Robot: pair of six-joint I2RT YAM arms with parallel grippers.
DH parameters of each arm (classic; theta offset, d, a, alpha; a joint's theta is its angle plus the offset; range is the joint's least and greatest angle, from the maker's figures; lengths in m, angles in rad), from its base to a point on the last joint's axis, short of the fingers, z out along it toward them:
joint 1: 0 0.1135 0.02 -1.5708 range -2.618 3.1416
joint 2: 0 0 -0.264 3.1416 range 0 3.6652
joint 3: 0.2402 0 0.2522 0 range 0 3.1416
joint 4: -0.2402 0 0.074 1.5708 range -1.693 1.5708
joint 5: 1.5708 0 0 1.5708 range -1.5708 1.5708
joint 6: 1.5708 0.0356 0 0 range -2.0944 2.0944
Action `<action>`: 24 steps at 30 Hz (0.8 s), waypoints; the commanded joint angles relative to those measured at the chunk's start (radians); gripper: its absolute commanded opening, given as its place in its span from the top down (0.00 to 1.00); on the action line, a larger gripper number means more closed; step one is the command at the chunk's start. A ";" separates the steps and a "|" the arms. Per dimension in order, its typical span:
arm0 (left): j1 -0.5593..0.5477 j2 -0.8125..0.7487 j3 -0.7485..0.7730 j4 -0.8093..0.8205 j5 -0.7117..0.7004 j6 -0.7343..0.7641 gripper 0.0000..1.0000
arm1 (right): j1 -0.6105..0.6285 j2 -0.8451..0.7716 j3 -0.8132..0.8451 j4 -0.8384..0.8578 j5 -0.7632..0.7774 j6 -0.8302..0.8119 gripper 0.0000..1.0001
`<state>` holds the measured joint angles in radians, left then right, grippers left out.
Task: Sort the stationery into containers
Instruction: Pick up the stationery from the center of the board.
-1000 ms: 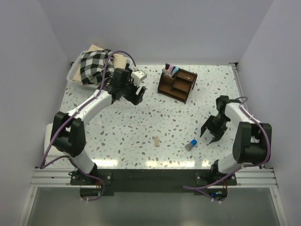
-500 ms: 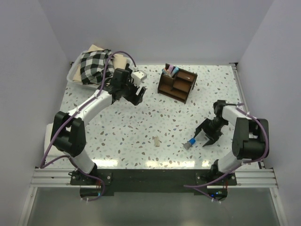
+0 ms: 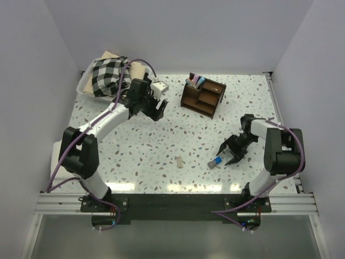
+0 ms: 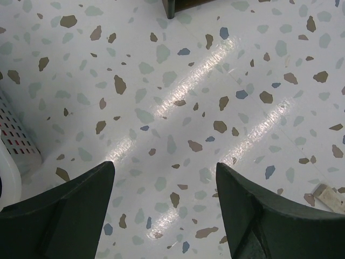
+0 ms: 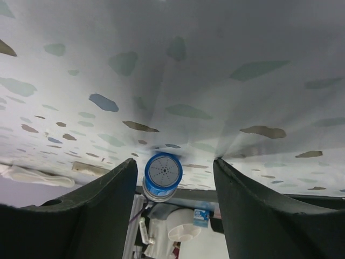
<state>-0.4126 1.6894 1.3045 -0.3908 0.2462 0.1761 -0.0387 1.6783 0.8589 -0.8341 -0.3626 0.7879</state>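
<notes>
1. Speckled tabletop (image 3: 161, 137): the short blue-grey cylinder (image 3: 216, 162) lies near the front right, well apart from the wooden organizer (image 3: 202, 96) at its 12 o'clock.
2. The right gripper (image 3: 227, 154), jaws spread, has the cylinder at its 8 o'clock. The wrist view shows it end-on between the fingers, its long axis in line with the reach.
3. The left gripper (image 3: 157, 109), spread and empty, hangs far off toward 10 o'clock, so the right arm is nearer.
4. A second ago the right gripper stood clear at the cylinder's 3 o'clock; it now brackets it. The left arm is unchanged.

Speckled table (image 3: 161, 137), white tub (image 3: 81, 86) far left, checked cloth (image 3: 105, 75) inside, perhaps beige cloth (image 3: 138, 70) beside
</notes>
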 commanded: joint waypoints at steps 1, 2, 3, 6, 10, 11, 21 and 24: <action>0.006 0.015 0.007 0.007 0.018 0.002 0.20 | 0.031 0.032 0.058 0.030 -0.076 0.048 0.39; 0.006 0.018 0.007 0.007 0.018 0.000 0.20 | 0.031 0.035 0.065 0.027 -0.076 0.050 0.39; 0.006 0.018 0.010 0.004 0.018 0.003 0.20 | 0.058 0.041 0.080 0.021 -0.075 0.054 0.39; 0.005 0.027 0.016 0.006 0.021 -0.001 0.20 | 0.076 0.052 0.097 0.016 -0.072 0.063 0.40; 0.005 0.038 0.025 0.003 0.021 0.002 0.20 | 0.083 0.061 0.109 -0.005 -0.052 0.066 0.42; 0.005 0.039 0.026 0.003 0.021 0.002 0.20 | 0.083 0.060 0.111 -0.010 -0.047 0.068 0.43; 0.006 0.069 0.053 0.001 0.027 0.000 0.20 | 0.092 0.093 0.126 0.000 -0.055 0.070 0.52; 0.005 0.076 0.059 0.000 0.027 0.000 0.20 | 0.102 0.107 0.138 0.010 -0.068 0.071 0.54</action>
<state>-0.4126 1.7561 1.3113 -0.3920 0.2550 0.1764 0.0479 1.7737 0.9558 -0.8215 -0.4034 0.8375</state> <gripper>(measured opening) 0.804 0.472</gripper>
